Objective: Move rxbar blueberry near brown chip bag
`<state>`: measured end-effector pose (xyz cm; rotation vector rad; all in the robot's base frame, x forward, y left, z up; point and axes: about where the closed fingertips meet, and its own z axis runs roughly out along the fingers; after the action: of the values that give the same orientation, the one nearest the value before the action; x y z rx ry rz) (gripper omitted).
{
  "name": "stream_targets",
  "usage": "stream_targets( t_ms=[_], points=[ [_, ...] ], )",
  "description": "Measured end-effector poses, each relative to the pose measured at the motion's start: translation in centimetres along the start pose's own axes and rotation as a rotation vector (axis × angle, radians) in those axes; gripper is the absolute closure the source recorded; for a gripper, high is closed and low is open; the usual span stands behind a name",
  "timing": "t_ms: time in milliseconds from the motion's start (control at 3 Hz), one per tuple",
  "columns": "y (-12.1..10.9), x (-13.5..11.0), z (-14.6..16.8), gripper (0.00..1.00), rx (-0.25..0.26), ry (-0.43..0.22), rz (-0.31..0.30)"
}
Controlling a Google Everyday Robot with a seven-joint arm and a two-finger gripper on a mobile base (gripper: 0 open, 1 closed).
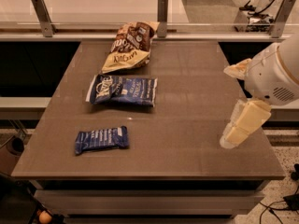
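The rxbar blueberry [101,139] is a small flat dark-blue wrapper lying near the front left of the table. The brown chip bag [130,46] lies at the back of the table, dark brown on its far half and cream-yellow on its near half. My gripper [237,131] hangs from the white arm [272,76] over the table's right side, far to the right of the rxbar and holding nothing that shows.
A blue-and-white chip bag [122,89] lies between the rxbar and the brown chip bag. The brown table [187,125] has a rail with metal posts [162,9] along its back edge. The floor shows on the right.
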<state>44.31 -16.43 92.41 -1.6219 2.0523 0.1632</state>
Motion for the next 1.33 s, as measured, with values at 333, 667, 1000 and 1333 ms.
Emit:
stream_targets(
  t_ms=[333,667,1000,1333],
  points=[
    [1.8,-2.2,2.4,0.00,-0.011,-0.104,-0.013],
    [3.4,-5.1,4.4,0.00,-0.038,-0.193,-0.058],
    [4.3,-7.3,7.4,0.00,-0.104,-0.268,-0.087],
    [5.1,-9.2,10.5,0.00,-0.170,-0.330,-0.107]
  ],
)
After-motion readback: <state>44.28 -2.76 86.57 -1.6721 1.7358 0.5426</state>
